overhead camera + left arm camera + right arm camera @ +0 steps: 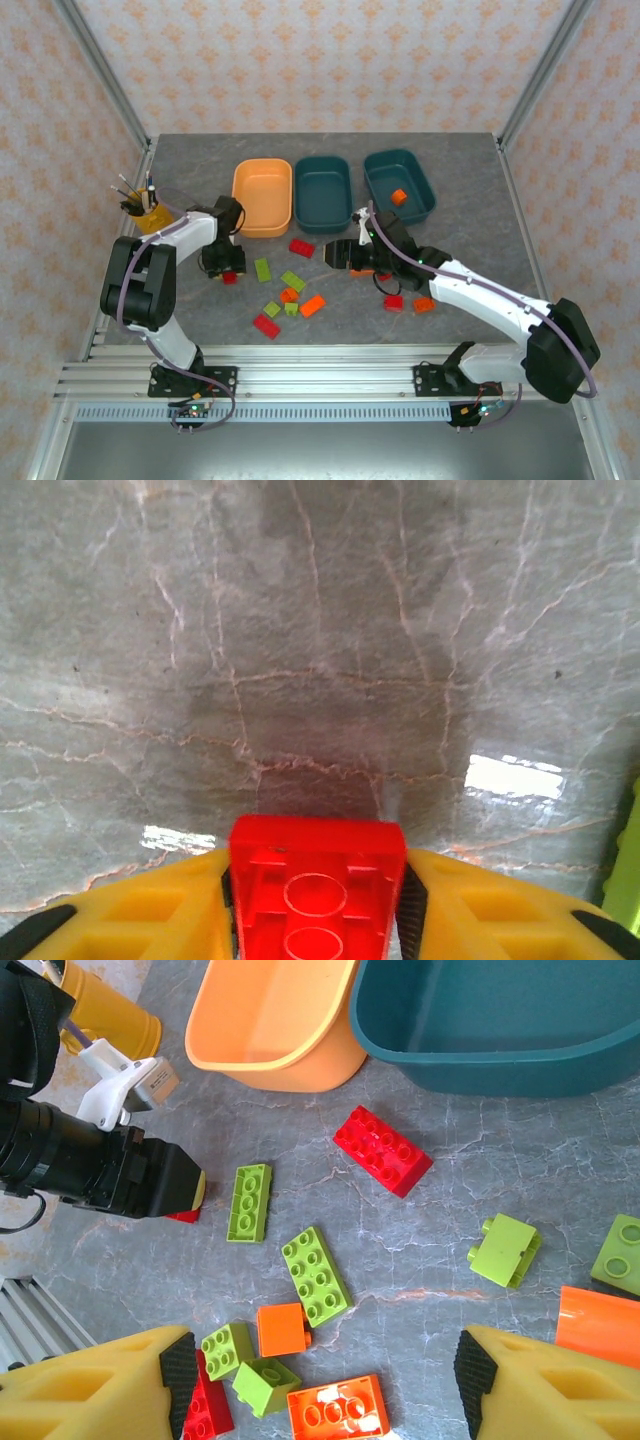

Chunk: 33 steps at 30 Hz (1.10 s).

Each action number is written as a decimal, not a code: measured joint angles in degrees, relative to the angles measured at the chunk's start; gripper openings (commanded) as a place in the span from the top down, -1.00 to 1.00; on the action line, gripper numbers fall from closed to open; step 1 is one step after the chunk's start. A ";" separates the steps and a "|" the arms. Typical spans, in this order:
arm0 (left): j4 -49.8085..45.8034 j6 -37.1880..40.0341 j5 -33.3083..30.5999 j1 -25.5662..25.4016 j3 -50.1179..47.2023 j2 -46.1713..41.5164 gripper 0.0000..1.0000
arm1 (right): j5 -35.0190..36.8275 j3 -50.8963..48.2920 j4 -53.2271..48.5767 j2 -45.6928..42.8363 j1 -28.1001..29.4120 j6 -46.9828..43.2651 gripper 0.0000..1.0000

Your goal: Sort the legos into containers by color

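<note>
Left wrist view: left tool (318,925) clamps a red lego (316,875); right tool (322,1365) gapes wide.

Bright, even light from overhead. Top view sharp, w/ soft short shadows on the counter (480,200). Left wrist view: two white glare patches on the glossy stone, dim shadow mid-frame, red brick (318,900) close up & a bit soft. Right wrist view crisp; small glint on an orange brick (338,1408).
</note>
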 measured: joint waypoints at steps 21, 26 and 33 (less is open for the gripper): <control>-8.26 -4.35 -0.04 -3.23 17.25 -8.41 0.33 | 8.17 6.80 -1.20 0.11 0.15 0.72 -0.40; -10.69 -4.74 -0.35 -3.56 29.88 -1.27 0.34 | 14.12 11.72 -1.20 1.03 0.15 2.21 -0.40; -11.85 -4.55 -1.84 -3.56 44.65 19.30 0.30 | 19.74 18.40 -3.48 5.20 0.13 3.37 -0.40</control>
